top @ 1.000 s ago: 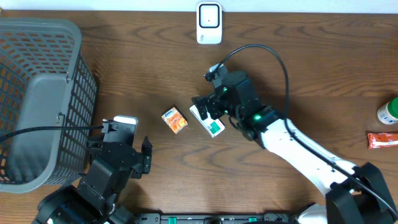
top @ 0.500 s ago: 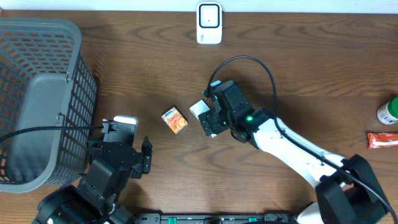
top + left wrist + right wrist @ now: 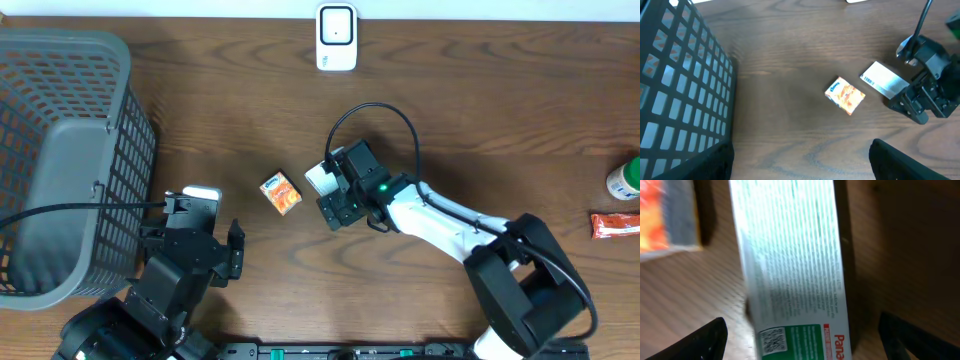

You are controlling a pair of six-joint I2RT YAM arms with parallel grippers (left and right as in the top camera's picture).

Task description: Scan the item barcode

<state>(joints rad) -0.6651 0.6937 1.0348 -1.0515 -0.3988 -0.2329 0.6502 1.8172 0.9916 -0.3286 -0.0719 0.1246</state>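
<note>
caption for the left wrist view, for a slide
Open right pincer over a flat white barcoded box, small orange carton beside it, grey plastic mesh basket at left

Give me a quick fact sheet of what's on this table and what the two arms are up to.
item being handled: white-and-green box, lying flat on the table
right fingers: open, one on each side of that box, not closed on it
left fingers: open, nothing between them
neighbour: small orange box, beside the first box, not touching
scanner: white, at the far edge, nothing near it
basket: grey mesh, on the left
</note>
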